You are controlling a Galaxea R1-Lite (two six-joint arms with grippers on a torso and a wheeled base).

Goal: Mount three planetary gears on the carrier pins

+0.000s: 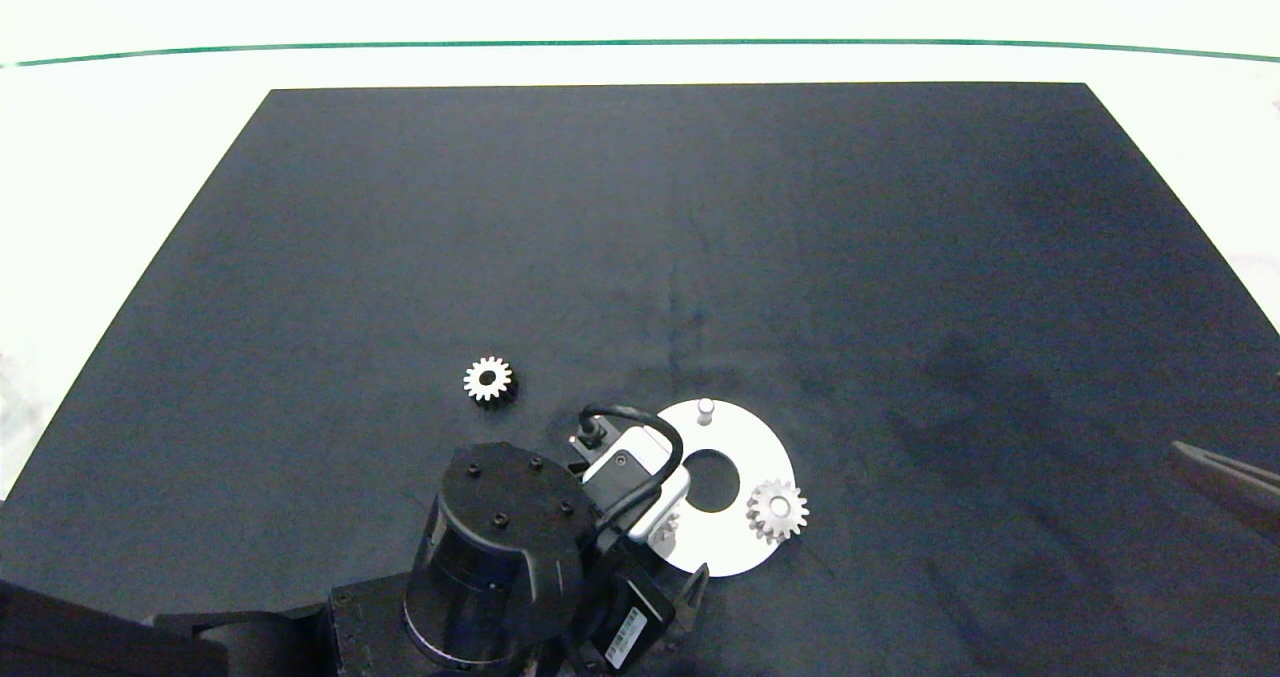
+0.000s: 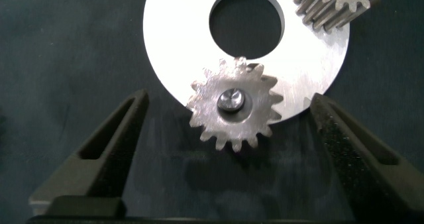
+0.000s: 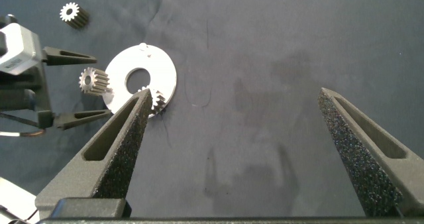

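The black mat (image 1: pixel 700 237) lies on a white table (image 1: pixel 120 137), and the white disc (image 1: pixel 745 447) carries two planetary gears on its carrier pins, one on the right (image 1: pixel 777 510). The left wrist view shows the other seated gear (image 2: pixel 235 105) between the spread fingers of the left gripper (image 2: pixel 232 144), which the head view mostly hides; a third gear (image 1: pixel 488 379) lies apart on the mat, one pin (image 1: pixel 705 409) is bare. The right gripper (image 3: pixel 242 151) hangs open at the mat's right side.

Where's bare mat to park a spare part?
Free: the black mat beyond and right of the disc, out to the parked right gripper. Crowded: near edge, where the open left gripper straddles a seated gear; a loose gear lies left.
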